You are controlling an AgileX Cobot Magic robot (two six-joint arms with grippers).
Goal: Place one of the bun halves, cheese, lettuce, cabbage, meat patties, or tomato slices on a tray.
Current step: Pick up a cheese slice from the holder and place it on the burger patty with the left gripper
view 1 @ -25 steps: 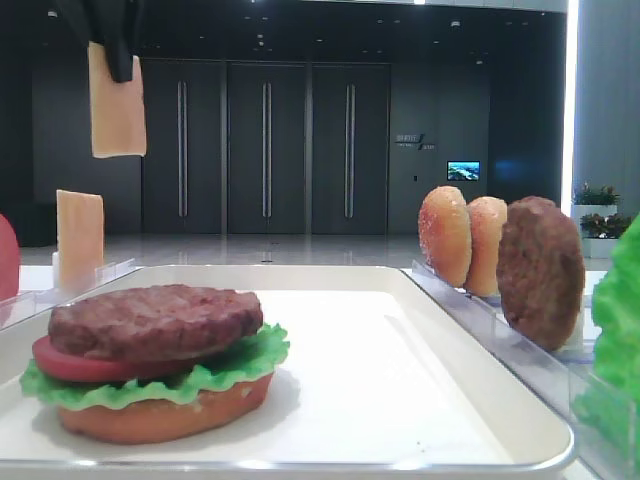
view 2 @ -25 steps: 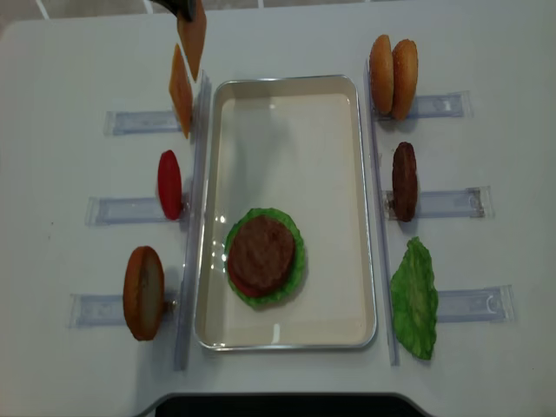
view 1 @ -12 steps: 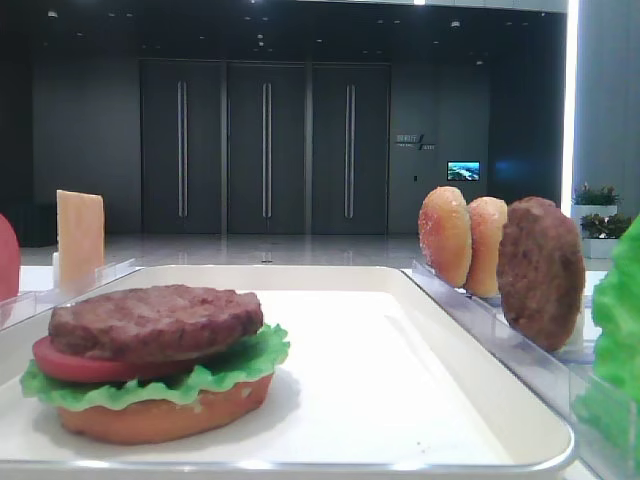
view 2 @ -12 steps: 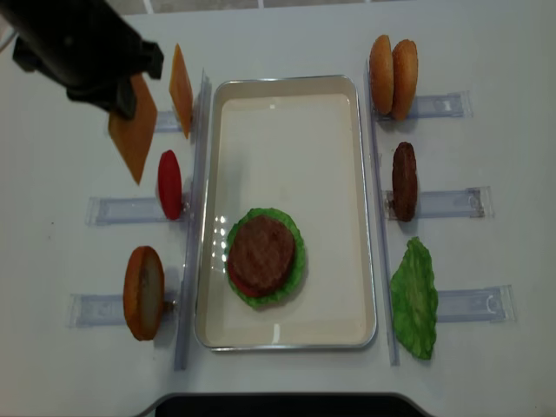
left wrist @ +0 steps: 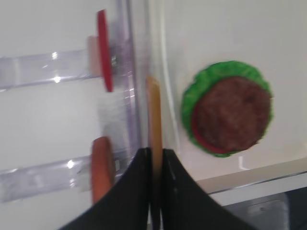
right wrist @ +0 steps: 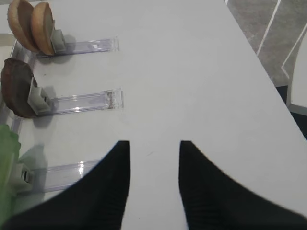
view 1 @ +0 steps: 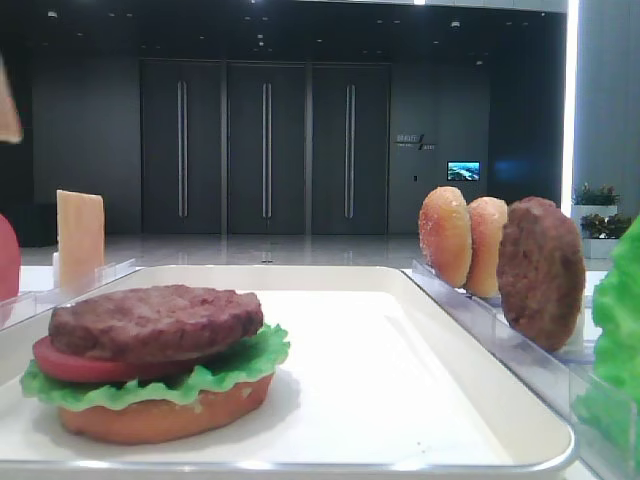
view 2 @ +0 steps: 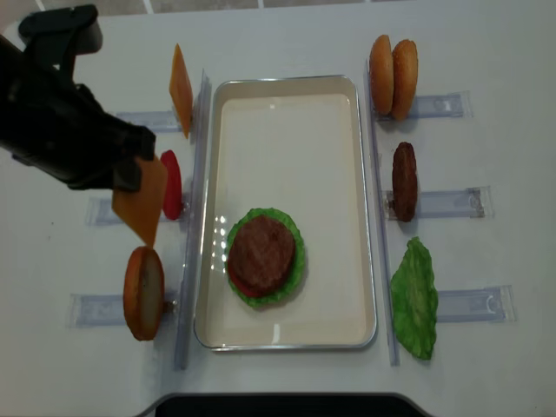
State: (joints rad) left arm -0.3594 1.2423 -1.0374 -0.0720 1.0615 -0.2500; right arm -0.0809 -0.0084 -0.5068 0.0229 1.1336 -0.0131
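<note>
From above we see the left arm point(view 2: 61, 122) reaching in from the upper left, its claw point(view 2: 130, 174) clamped on a slice of cheese point(view 2: 141, 208) that hangs tilted above the white worktop point(view 2: 287, 43), left of the tray point(view 2: 287, 113). Just beside the cheese stands a red tomato slice point(view 2: 171, 184) in its clear holder, and below it a bun half point(view 2: 143, 292) stands on edge. A second cheese slice point(view 2: 180, 89) stands upright near the tray's upper left corner. On the tray lies a stack with lettuce point(view 2: 295, 228) under a meat patty point(view 2: 261, 254). To the right of the tray we see two bun halves point(view 2: 393, 76), another patty point(view 2: 404, 181) and a lettuce leaf point(view 2: 414, 300).
</note>
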